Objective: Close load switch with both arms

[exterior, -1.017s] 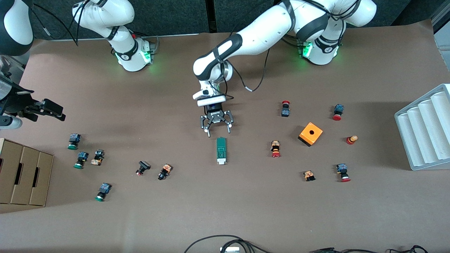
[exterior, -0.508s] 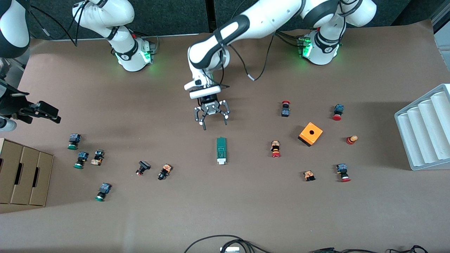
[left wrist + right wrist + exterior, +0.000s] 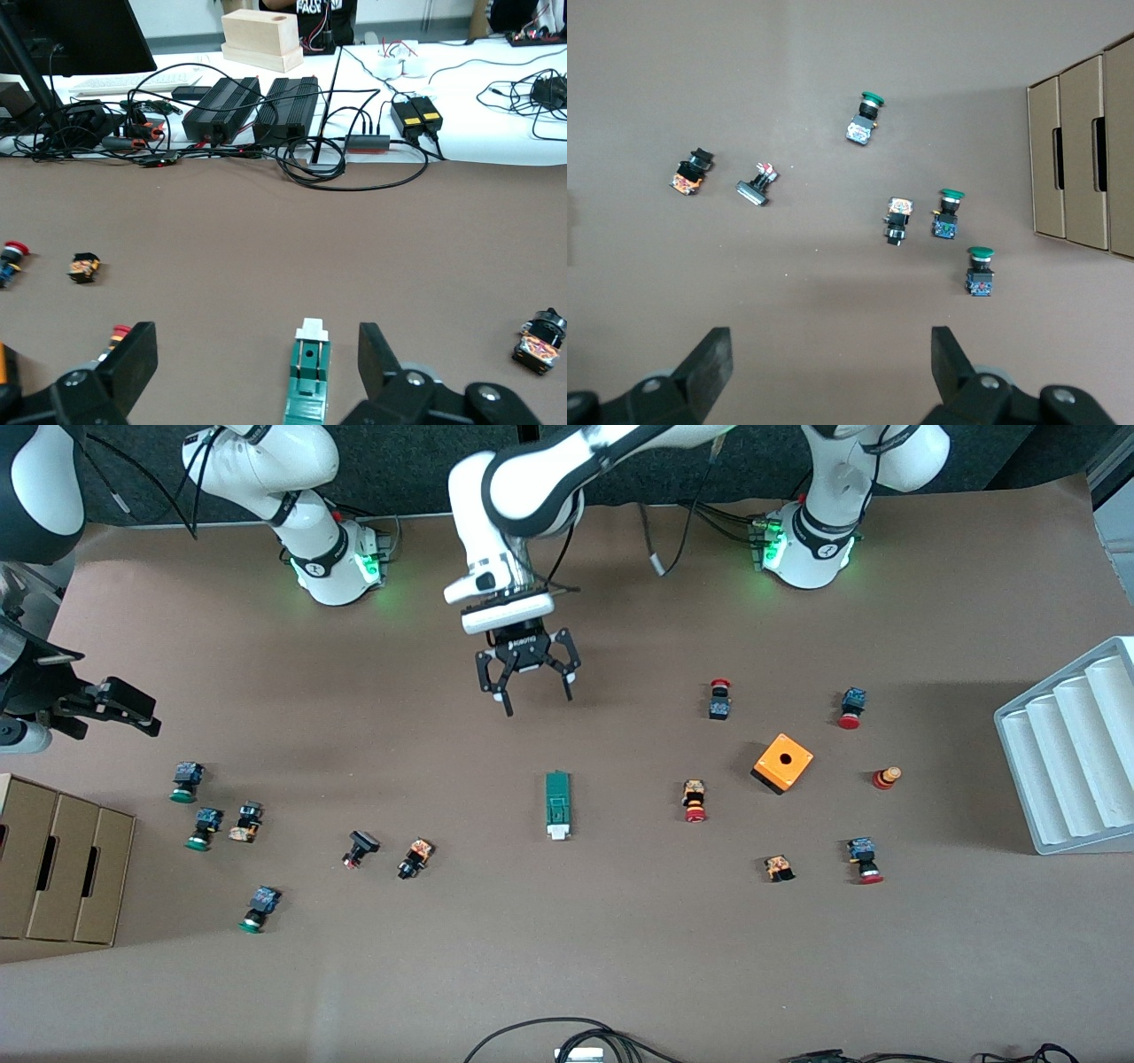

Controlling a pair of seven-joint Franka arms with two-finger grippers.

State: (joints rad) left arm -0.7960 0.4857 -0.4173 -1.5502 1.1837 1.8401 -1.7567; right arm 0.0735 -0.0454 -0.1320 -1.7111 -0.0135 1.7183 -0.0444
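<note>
The load switch point(image 3: 557, 804) is a narrow dark-green block lying flat mid-table, with its white sliding piece point(image 3: 557, 832) at the end nearer to the front camera. My left gripper point(image 3: 537, 702) is open and empty, up in the air over bare table between the switch and the arm bases. In the left wrist view the switch point(image 3: 307, 379) shows between the open fingers of the left gripper point(image 3: 257, 347), farther off and apart from them. My right gripper point(image 3: 142, 710) is open and empty, high over the right arm's end of the table; it also shows in the right wrist view point(image 3: 830, 350).
An orange cube with a hole point(image 3: 783, 763) and several red-capped buttons point(image 3: 695, 801) lie toward the left arm's end, beside a white ribbed tray point(image 3: 1072, 753). Green-capped buttons point(image 3: 205, 827) and a cardboard box point(image 3: 62, 868) sit toward the right arm's end. Cables point(image 3: 567, 1036) lie at the front edge.
My left gripper has risen and drawn back toward the arm bases, away from the load switch, staying open. The right gripper has barely shifted. The switch has not moved.
</note>
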